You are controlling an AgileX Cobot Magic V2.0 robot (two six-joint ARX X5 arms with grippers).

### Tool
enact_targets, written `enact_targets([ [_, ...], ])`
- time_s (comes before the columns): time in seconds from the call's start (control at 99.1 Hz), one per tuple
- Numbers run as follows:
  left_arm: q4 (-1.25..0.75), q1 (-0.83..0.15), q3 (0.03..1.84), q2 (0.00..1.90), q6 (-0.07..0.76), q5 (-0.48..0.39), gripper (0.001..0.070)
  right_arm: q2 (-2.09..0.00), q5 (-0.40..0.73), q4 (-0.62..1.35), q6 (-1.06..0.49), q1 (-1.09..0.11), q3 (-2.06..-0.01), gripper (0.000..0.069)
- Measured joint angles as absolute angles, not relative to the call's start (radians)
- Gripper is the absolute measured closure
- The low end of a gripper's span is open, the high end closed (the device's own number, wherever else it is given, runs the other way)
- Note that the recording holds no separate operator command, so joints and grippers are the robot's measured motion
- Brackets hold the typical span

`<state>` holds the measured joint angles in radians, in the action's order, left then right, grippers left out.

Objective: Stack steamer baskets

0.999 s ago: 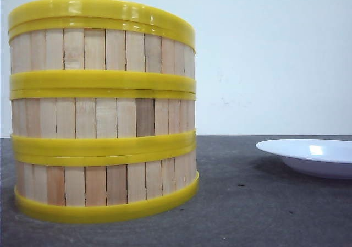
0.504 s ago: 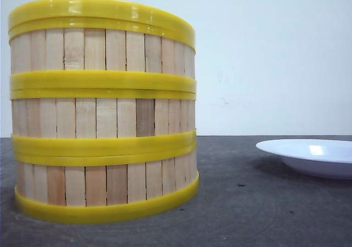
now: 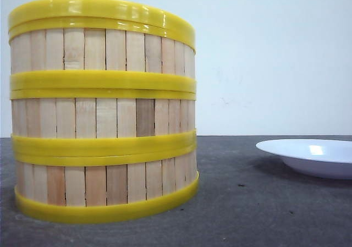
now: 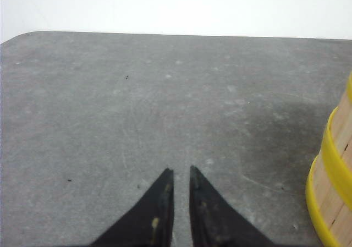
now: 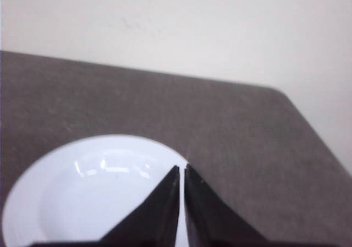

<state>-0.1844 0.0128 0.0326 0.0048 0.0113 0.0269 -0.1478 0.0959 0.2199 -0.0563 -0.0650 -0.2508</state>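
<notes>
Three steamer baskets (image 3: 103, 112) of pale wooden slats with yellow rims stand stacked one on another at the left of the front view. An edge of the stack (image 4: 333, 175) shows in the left wrist view, off to the side of my left gripper (image 4: 180, 171). That gripper is shut with only a thin slit between its black fingers and holds nothing over bare table. My right gripper (image 5: 181, 168) is also shut and empty, hovering over the rim of a white plate. Neither gripper appears in the front view.
A white plate (image 3: 311, 154) lies on the dark grey table (image 3: 247, 203) to the right of the stack, also seen under the right gripper as the white plate (image 5: 66, 197). The table's rounded far corners (image 4: 22, 38) meet a pale wall.
</notes>
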Motion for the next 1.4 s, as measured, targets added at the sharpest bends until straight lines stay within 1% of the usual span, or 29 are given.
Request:
enact_targets([
  [0.232, -0.184, 0.013, 0.033, 0.005, 0.011, 0.027, 0.0685, -0.066, 0.096, 0.215, 0.008, -0.024, -0.142, 0.0683],
  [0.414, -0.184, 0.013, 0.033, 0.005, 0.011, 0.027, 0.0685, -0.007, 0.096, 0.183, 0.026, -0.018, -0.069, 0.0683],
  [0.575, -0.184, 0.013, 0.033, 0.005, 0.011, 0.027, 0.0685, -0.004, 0.096, 0.159, 0.047, -0.018, -0.015, 0.0683],
  [1.402, -0.184, 0.013, 0.033, 0.005, 0.011, 0.027, 0.0685, -0.005, 0.097, 0.160, 0.057, -0.018, -0.015, 0.0683],
])
